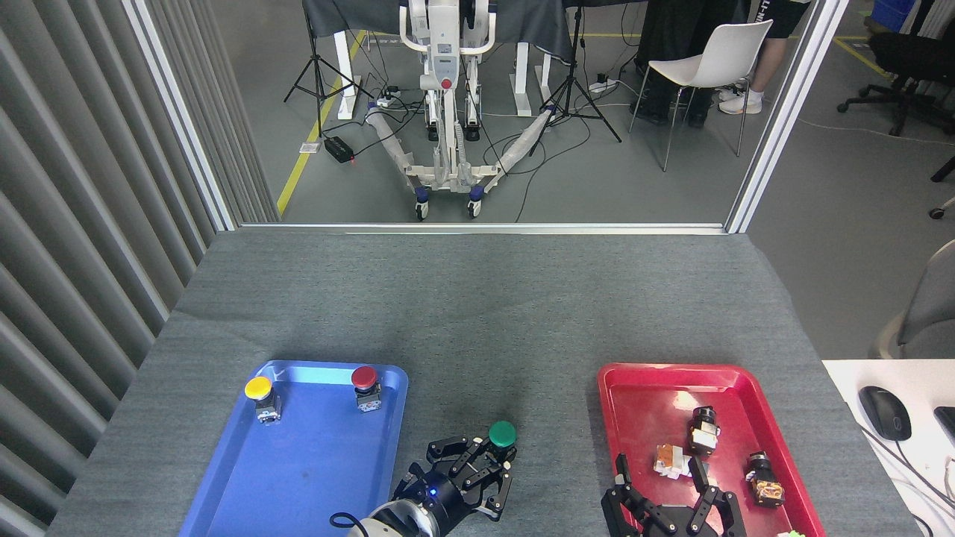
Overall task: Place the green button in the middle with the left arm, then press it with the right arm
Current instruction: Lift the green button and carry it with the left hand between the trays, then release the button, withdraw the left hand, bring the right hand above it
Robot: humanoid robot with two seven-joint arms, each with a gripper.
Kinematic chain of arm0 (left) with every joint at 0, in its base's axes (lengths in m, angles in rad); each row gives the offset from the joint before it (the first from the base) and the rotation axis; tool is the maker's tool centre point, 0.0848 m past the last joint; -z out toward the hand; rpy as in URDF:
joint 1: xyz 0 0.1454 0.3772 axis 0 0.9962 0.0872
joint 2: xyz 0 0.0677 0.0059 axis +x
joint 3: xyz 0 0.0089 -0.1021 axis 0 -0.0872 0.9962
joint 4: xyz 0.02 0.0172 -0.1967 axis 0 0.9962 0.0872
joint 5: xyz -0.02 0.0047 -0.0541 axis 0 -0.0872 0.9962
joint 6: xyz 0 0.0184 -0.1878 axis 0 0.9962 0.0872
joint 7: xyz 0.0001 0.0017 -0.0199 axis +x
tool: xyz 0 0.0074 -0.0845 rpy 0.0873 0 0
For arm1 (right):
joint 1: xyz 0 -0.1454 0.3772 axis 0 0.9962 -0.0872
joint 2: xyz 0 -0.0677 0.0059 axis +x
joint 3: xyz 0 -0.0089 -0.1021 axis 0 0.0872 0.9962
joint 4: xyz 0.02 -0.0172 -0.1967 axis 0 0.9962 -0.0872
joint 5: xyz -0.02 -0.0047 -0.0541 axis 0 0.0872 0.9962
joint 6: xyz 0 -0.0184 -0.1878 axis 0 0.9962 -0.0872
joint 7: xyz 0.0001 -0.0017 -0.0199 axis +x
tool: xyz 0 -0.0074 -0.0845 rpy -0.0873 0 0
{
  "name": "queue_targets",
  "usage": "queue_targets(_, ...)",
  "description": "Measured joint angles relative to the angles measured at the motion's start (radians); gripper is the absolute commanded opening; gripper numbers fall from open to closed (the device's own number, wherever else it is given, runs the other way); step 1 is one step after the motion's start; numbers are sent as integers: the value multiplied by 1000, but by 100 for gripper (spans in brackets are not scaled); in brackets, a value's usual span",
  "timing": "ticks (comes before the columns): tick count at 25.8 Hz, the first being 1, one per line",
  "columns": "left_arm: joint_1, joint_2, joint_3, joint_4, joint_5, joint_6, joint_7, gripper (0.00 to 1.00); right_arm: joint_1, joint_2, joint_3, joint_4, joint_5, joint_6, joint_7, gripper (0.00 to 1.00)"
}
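The green button (pixel 502 433) shows its round green cap over the grey cloth of the middle (pixel 507 350), between the two trays. Its base is hidden among the black fingers of my left gripper (pixel 481 461), which is shut on it. I cannot tell whether the base touches the cloth. My right gripper (pixel 660 481) hangs over the near left part of the red tray (pixel 642 377) with its fingers spread open and nothing in them.
The blue tray (pixel 298 477) at the left holds a yellow button (pixel 259 388) and a red button (pixel 364 377) along its far edge. In the red tray lie small parts (pixel 701 429). A white desk with a mouse (pixel 884 412) stands at the right.
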Motion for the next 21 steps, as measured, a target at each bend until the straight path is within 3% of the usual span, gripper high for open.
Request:
queue_targets(1, 0, 0, -2, 2, 0, 0, 2, 91, 0, 0, 0, 1, 0, 0, 0, 100)
queue_targets(2, 0, 0, -3, 3, 1, -1, 3, 99, -1, 0, 0, 1, 0, 0, 0, 100)
queue_targets(9, 8, 1, -8, -28, 1, -6, 5, 99, 0, 0, 1, 4, 0, 0, 0, 100)
queue_targets(15, 115, 14, 3, -244, 1, 74, 1, 99, -16, 1, 2, 5, 1, 0, 1, 98)
queue_targets(17, 180, 29, 21, -359, 1, 165, 0, 99, -19, 3, 10, 5, 2, 0, 5, 91)
queue_targets(18, 213, 36, 32, -411, 1, 219, 0, 99, -22, 4, 18, 5, 3, 0, 14, 84)
queue_targets(21, 308, 57, 81, -564, 9, 348, 1, 99, -45, 5, 41, 5, 5, 2, 37, 50)
